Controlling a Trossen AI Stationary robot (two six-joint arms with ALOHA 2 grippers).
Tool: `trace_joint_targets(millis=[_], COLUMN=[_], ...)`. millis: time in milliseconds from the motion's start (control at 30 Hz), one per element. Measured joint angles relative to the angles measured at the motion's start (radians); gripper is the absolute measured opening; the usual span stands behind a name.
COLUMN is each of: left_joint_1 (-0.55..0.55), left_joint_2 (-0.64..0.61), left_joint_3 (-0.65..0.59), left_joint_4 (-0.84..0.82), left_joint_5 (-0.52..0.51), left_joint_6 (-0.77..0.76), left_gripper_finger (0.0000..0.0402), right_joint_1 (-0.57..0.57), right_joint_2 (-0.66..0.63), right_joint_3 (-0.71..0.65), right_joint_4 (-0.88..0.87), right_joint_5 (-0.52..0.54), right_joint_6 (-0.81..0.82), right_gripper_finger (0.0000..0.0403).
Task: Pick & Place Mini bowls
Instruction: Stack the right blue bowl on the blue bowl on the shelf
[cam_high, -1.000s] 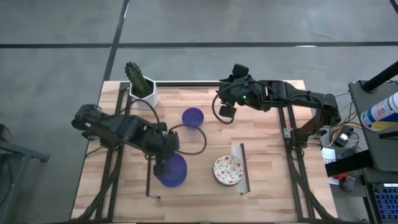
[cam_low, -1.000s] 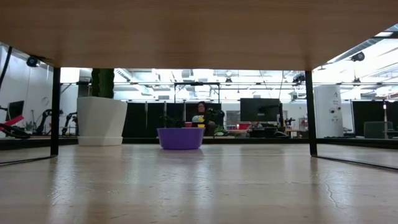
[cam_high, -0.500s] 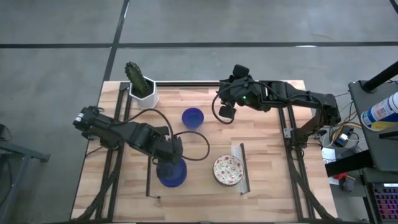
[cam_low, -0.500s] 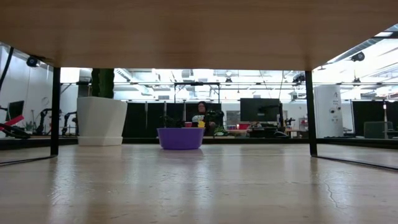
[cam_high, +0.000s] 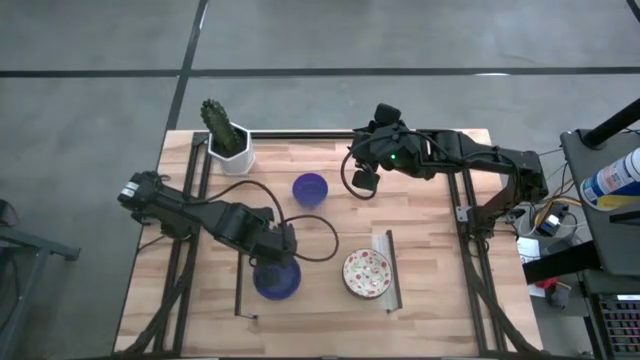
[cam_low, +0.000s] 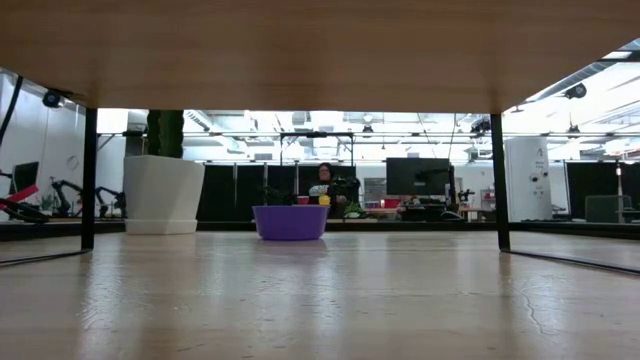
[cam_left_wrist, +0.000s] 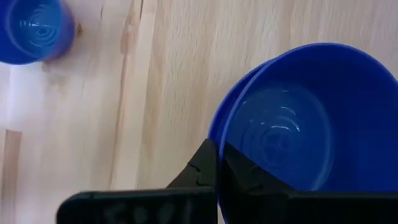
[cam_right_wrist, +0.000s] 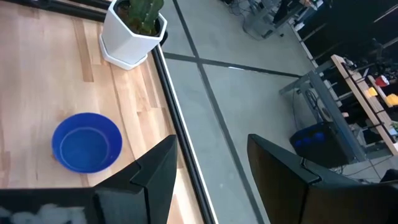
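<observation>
The left gripper hangs over the near-centre of the light wooden table, its dark fingers pinched together on the rim of a glossy blue stack of nested mini bowls; in the left wrist view a second blue rim shows just outside the inner bowl, so at least two bowls sit one inside the other. Whether the stack rests on the wood or is lifted a little, I cannot tell. A lone glossy blue mini bowl sits near the middle of the table, and a white mini bowl with reddish speckled flowers lies just to the right of the stack, beside a thin metal bar. A green cactus in a white hexagonal pot stands at the far left corner. The right gripper waits at the far side, its fingers partly open and holding nothing.

The risk, as I judge it, is the thin rim pinch: glazed ware is slick, so the bowl could slip or tilt out, or the grip may take only one bowl and leave the other behind
</observation>
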Motion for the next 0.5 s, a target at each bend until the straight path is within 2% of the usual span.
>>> trace_joint_targets(millis=[133,367,500], left_joint_1=[0.000,0.008,0.013], left_joint_2=[0.000,0.000,-0.010], left_joint_3=[0.000,0.024,0.061], left_joint_4=[0.003,-0.018,-0.033], left_joint_5=[0.009,0.031,0.060], left_joint_6=[-0.010,-0.010,-0.006], left_gripper_finger=[0.0017,0.0073,0.0082], right_joint_1=[0.000,0.000,0.000], right_joint_2=[0.000,0.000,0.000], right_joint_3=[0.000,0.000,0.000], right_joint_4=[0.000,-0.002,-0.008], right_joint_5=[-0.005,-0.007,-0.007], right_joint_6=[0.002,0.003,0.003], right_gripper_finger=[0.0192,0.0192,0.0192])
